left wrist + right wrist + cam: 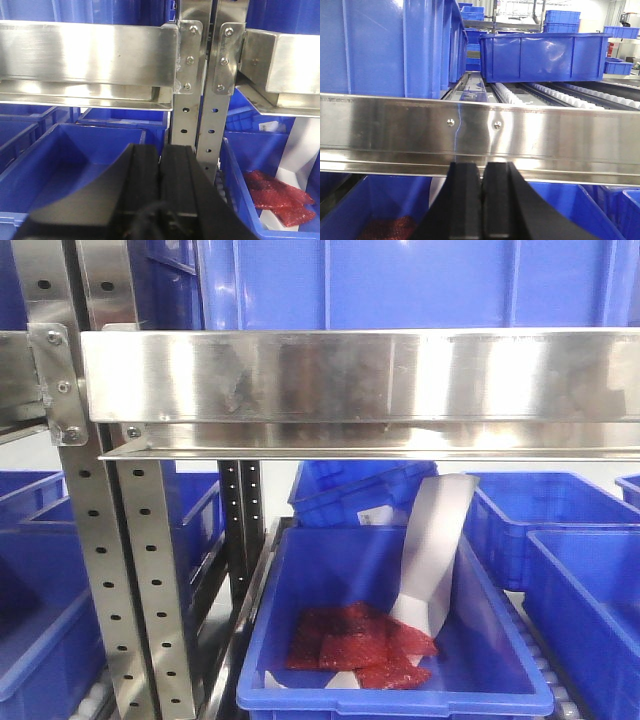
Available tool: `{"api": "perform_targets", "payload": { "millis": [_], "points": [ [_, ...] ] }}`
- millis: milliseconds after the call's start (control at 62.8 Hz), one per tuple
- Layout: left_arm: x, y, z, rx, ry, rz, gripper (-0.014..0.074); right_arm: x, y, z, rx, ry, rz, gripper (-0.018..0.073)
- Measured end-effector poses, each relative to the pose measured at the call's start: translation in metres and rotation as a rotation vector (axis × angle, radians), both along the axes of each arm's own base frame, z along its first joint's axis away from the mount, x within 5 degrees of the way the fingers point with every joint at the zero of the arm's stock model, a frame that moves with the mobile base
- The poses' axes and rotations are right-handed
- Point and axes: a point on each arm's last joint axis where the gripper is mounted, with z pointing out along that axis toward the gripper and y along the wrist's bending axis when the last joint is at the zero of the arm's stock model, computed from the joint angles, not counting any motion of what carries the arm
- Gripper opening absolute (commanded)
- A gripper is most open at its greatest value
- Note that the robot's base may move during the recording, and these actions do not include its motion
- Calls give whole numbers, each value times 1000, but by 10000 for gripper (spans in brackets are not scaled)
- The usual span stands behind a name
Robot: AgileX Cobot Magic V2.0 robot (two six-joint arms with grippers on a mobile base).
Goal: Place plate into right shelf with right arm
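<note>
Across the front view we see, far left, blue plastic bins (35, 570) on the lower level, then paired perforated stainless-steel uprights (110, 540) bolted by a bracket to the broad shiny beam of the right shelf (360, 375), which spans the frame. Under the beam, centre, sits an open blue plastic crate (400, 680) holding flat red mesh packets (360, 648) and a tall white paper-like strip (432, 550) leaning against its back wall. Further blue crates (585, 570) stand to the right, apart from the centre one. Above the beam a large blue bin (420, 285) fills the upper level.

From the left wrist view, we note the left gripper (160, 175), black, low in the frame with its two fingers pressed together and nothing between them. It faces the uprights, with an empty blue crate (75, 155) to the left and the red packets to the right.

From the right wrist view, the right gripper (481, 200) also has its black fingers closed flat against each other, holding nothing. It sits just below the steel beam; beyond the beam are white roller tracks (520, 95) and a long blue bin (545, 55) resting on them.

We find no white plate in any view; its location cannot be told.
</note>
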Motion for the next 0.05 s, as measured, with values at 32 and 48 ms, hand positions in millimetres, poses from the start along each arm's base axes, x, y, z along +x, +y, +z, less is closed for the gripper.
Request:
{"api": "perform_targets", "payload": {
  "millis": [32,48],
  "points": [
    [0,0,0,0,0,0,-47,0,0,0,0,0,0,54],
    [0,0,0,0,0,0,-47,0,0,0,0,0,0,54]
  ]
}}
